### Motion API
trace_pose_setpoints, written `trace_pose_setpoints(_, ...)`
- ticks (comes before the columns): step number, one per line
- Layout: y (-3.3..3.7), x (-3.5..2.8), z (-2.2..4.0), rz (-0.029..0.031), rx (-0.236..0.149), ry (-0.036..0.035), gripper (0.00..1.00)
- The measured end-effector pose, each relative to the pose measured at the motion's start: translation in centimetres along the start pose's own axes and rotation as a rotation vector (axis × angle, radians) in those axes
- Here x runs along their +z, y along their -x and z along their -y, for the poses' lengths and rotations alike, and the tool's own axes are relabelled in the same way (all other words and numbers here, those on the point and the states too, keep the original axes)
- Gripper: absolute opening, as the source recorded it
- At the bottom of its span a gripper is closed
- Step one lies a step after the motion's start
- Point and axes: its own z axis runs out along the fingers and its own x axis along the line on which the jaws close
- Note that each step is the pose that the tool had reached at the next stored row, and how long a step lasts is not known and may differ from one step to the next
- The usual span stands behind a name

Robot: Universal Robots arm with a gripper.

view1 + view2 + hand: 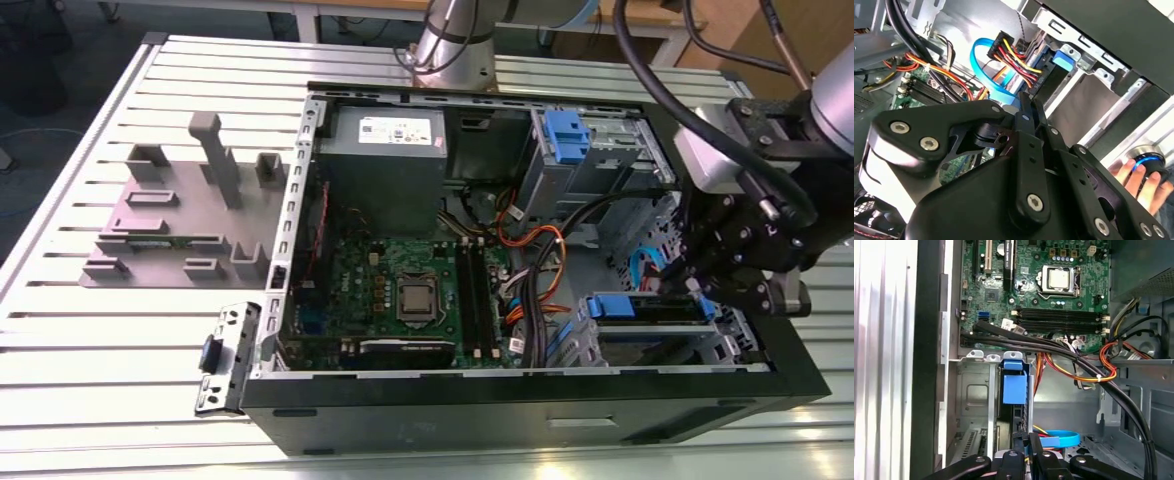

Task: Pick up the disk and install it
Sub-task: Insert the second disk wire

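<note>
The gripper [1021, 442] hangs over the drive cage [979, 390]. Its fingers [1018, 440] are pressed together, touching the blue-framed disk [1015, 385] standing inside.

I see an open case [534, 400] on the slatted bench [107, 330], its motherboard [400, 290] bare, a grey power supply [387, 150] behind it, orange cables [534, 250] beside; a grey fixture [174, 215] stands on the exterior view's left
</note>
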Motion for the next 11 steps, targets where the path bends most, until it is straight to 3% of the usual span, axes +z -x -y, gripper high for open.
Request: trace_pose_setpoints(11,-0.57,0.96,-0.02,0.0042,0.000,0.0000,0.16)
